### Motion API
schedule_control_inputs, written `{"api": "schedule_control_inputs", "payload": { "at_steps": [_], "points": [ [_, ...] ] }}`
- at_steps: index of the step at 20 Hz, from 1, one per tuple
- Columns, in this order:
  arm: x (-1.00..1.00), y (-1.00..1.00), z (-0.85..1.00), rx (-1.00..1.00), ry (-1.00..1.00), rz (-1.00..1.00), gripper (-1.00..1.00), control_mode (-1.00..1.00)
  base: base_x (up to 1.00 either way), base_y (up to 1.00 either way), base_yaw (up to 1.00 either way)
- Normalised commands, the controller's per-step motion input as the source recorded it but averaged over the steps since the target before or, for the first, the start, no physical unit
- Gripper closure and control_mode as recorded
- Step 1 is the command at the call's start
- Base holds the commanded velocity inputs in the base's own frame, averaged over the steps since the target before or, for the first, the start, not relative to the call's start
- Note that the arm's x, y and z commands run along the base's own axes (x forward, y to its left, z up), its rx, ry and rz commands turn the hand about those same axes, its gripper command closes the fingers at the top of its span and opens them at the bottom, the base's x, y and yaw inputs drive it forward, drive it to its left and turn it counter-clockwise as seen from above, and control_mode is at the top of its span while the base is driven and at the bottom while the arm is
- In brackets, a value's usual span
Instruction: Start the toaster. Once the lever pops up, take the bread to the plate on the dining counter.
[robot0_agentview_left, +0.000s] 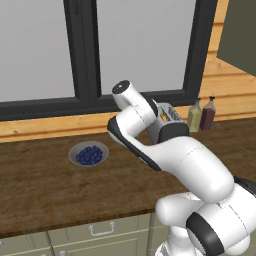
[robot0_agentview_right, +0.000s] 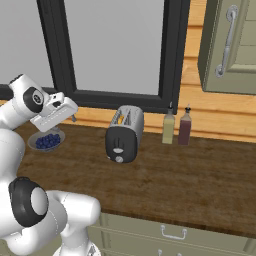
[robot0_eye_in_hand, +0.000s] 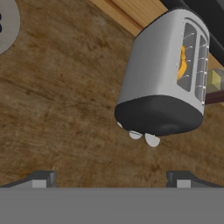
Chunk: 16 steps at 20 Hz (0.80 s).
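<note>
I am holding my gripper (robot0_eye_in_hand: 111, 178) spread wide and empty short of the toaster (robot0_eye_in_hand: 164, 76), lining up on its dark lever end while the bread (robot0_eye_in_hand: 182, 62) is sitting in a slot.

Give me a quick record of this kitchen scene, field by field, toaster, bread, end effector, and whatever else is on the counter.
toaster: silver toaster upright on the wooden worktop, dark end panel facing the robot
bread: yellow slice sitting in one toaster slot
end effector: open end effector, hovering above the worktop short of the toaster, touching nothing
bowl: grey bowl of blueberries to the toaster's left
bottles: two condiment bottles to the toaster's right, by the wall
</note>
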Motion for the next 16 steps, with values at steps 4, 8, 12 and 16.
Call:
{"api": "schedule_control_inputs", "payload": {
  "at_steps": [4,8,12,16],
  "points": [
    [0.00,0.00,0.00,0.00,0.00,0.00,-1.00,-1.00,0.00,0.00,0.00],
    [0.00,0.00,0.00,0.00,0.00,0.00,-1.00,-1.00,0.00,0.00,0.00],
    [0.00,0.00,0.00,0.00,0.00,0.00,-1.00,-1.00,0.00,0.00,0.00],
    [0.00,0.00,0.00,0.00,0.00,0.00,-1.00,-1.00,0.00,0.00,0.00]
  ]
}}
